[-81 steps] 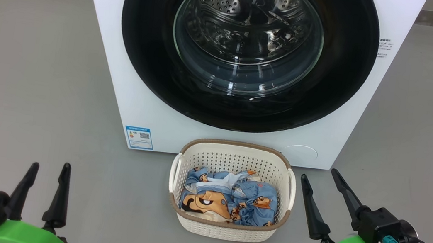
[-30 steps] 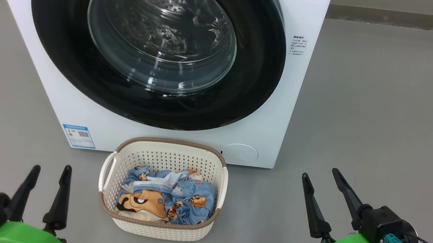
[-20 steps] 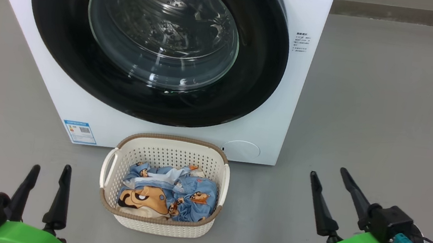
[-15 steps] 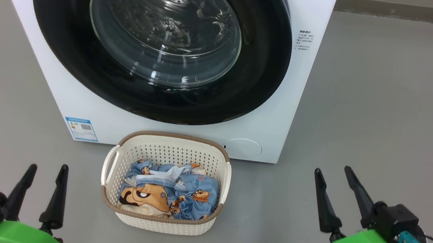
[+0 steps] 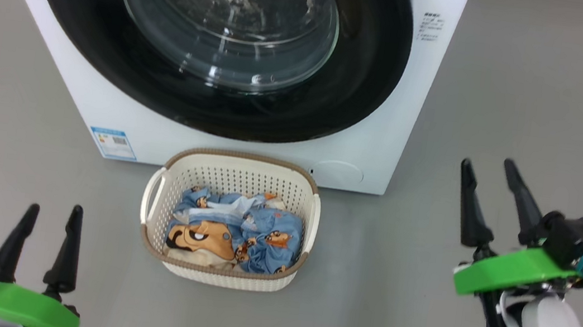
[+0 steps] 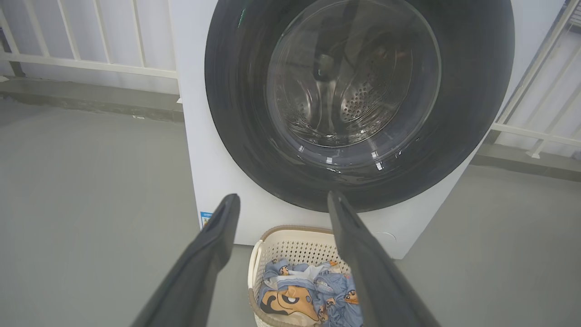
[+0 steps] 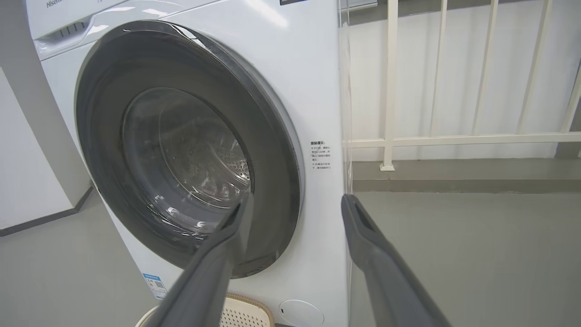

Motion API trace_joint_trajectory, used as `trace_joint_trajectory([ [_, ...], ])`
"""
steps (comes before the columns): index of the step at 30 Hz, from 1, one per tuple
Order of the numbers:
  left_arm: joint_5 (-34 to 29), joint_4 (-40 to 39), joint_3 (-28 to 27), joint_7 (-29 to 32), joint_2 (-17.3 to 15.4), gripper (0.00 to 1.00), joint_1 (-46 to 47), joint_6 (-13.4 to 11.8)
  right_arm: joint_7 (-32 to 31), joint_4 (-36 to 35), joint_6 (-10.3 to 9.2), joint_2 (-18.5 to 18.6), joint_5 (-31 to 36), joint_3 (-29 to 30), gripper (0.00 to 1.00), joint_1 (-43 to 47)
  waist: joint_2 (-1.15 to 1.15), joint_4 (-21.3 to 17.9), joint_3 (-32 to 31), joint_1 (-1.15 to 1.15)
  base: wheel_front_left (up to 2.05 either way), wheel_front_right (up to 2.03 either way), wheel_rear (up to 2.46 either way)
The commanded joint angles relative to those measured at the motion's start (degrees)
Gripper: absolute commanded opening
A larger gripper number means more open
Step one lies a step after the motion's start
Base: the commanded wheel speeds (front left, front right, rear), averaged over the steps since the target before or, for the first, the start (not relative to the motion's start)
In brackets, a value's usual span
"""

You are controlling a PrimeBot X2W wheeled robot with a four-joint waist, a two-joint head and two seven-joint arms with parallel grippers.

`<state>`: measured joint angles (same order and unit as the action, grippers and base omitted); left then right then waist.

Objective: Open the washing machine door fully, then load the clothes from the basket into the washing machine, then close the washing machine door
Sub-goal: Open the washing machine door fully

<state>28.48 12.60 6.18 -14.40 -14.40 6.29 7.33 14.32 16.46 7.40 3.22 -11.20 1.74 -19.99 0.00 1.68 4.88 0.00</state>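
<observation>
Grey floor (image 5: 534, 77) carries a cream perforated plastic basket (image 5: 239, 155) of blue bear-print clothes (image 5: 260, 232); left pincer (image 5: 55, 207) and right pincer (image 5: 487, 161) gape empty.

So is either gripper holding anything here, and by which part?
Nothing is held. The left gripper and right gripper are both open and empty, clear of the basket, where the clothes lie.

The big box-shaped washing machine (image 5: 107, 111) is finished in white, its round glossy door (image 5: 372, 67) in black. The small perforated plastic basket (image 5: 244, 182) is coloured cream-white, rimmed in woven-look brown. The soft fabric clothes (image 5: 265, 236) are printed light blue with orange-brown bear faces, one large in tan and black.
</observation>
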Motion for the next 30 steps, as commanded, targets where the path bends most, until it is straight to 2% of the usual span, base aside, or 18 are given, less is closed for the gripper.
trace_joint_trajectory([
  [1,-0.39,-1.65,-2.53,-0.60,-1.78,1.00,2.89,0.14,0.68,-0.96,0.09,-0.35,-0.59,-0.92,1.00,-2.98,0.00,0.66,1.72,0.00,0.00,0.00,0.00],
  [6,-0.30,-2.14,-3.16,-0.60,-1.91,1.00,3.66,0.15,0.68,0.25,0.09,-0.35,-1.96,1.02,1.00,-7.31,0.00,1.17,3.82,0.00,0.00,0.00,0.00],
  [7,-0.21,-2.31,-3.21,-0.60,-1.95,1.00,3.85,0.15,0.68,0.41,0.09,-0.35,-2.22,1.41,0.93,-8.29,0.00,1.32,4.26,0.00,0.00,0.00,0.00],
  [8,-0.09,-2.50,-3.25,-0.60,-2.00,1.00,4.06,0.15,0.68,0.48,0.09,-0.35,-2.66,1.75,0.63,-9.28,0.00,1.46,4.70,0.00,0.00,0.00,0.00],
  [9,0.04,-2.63,-3.33,-0.60,-2.10,1.00,4.21,0.15,0.68,0.58,0.09,-0.35,-3.03,1.94,0.45,-10.18,0.00,1.57,5.10,0.00,0.00,0.00,0.00],
  [10,0.06,-2.67,-3.34,-0.60,-2.28,1.00,4.31,0.15,0.68,0.81,0.09,-0.32,-3.18,2.10,0.35,-11.04,0.00,1.67,5.51,0.00,0.00,0.00,0.00],
  [11,0.11,-2.76,-3.33,-0.60,-2.44,1.00,4.43,0.15,0.68,1.09,0.09,-0.14,-3.35,2.23,0.21,-11.97,0.00,1.76,5.97,0.00,0.00,0.00,0.00],
  [12,0.23,-2.87,-3.31,-0.60,-2.58,1.00,4.58,0.15,0.68,1.21,0.09,-0.03,-3.87,2.60,0.02,-12.99,0.00,1.87,6.46,0.00,0.00,0.00,0.00],
  [15,0.53,-3.29,-3.02,-0.60,-3.18,1.00,5.07,0.15,0.68,1.59,0.09,0.29,-7.52,3.81,0.00,-16.42,0.00,2.19,8.10,0.00,0.00,0.00,0.00],
  [17,0.61,-3.62,-2.84,-0.60,-3.57,1.00,5.45,0.15,0.64,2.38,0.09,0.43,-12.32,4.32,0.00,-18.80,0.00,2.39,9.22,0.00,0.00,0.00,0.00],
  [22,0.87,-4.19,-2.59,-0.60,-4.22,1.00,6.19,0.15,-0.72,4.36,0.09,2.93,-18.29,4.35,0.00,-23.56,0.00,2.68,11.46,0.00,0.00,0.00,0.00],
  [30,1.99,-5.47,-2.09,-0.60,-5.49,1.00,8.10,0.15,-8.48,9.30,0.09,4.74,-30.09,5.98,0.00,-33.09,0.00,3.31,16.22,0.00,0.00,0.00,0.00],
])
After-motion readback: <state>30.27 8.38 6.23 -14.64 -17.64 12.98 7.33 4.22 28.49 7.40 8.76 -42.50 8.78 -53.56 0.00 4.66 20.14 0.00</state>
